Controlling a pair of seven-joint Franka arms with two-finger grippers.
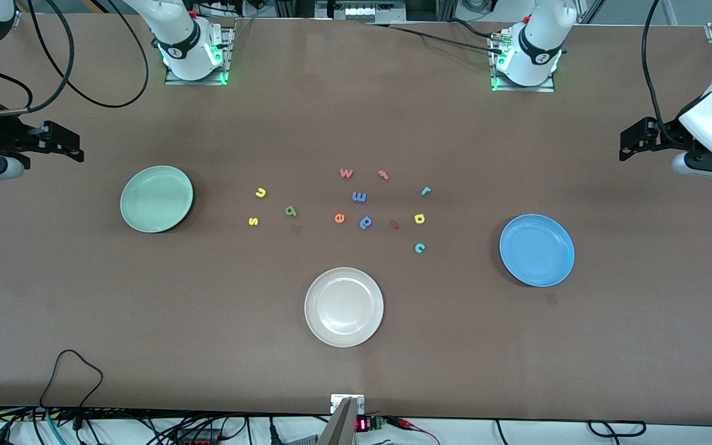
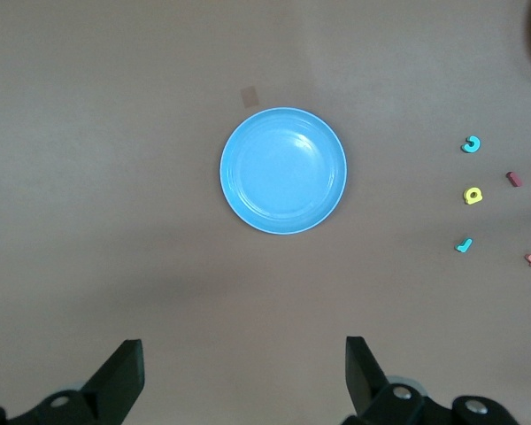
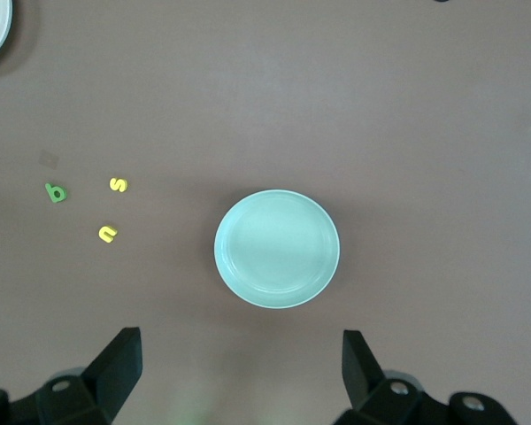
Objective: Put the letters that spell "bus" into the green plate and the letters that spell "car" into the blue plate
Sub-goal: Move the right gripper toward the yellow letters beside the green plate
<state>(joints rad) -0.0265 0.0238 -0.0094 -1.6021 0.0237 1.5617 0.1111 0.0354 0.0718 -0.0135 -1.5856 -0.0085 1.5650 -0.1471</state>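
Nearest the camera, white plate (image 1: 343, 307). Farther: blue plate (image 1: 536, 250), c (image 1: 419, 248), a (image 1: 419, 218), r (image 1: 426, 191); green plate (image 1: 156, 198), s (image 1: 253, 220), b (image 1: 291, 211), u (image 1: 260, 193), both plates empty. Left gripper (image 1: 629, 143) and right gripper (image 1: 72, 146) raised at table ends, jaws wide, holding nothing.

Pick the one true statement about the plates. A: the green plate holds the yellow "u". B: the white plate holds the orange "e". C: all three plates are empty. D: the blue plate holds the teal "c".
C: the green plate, blue plate and white plate hold nothing; all letters lie on the table between them.
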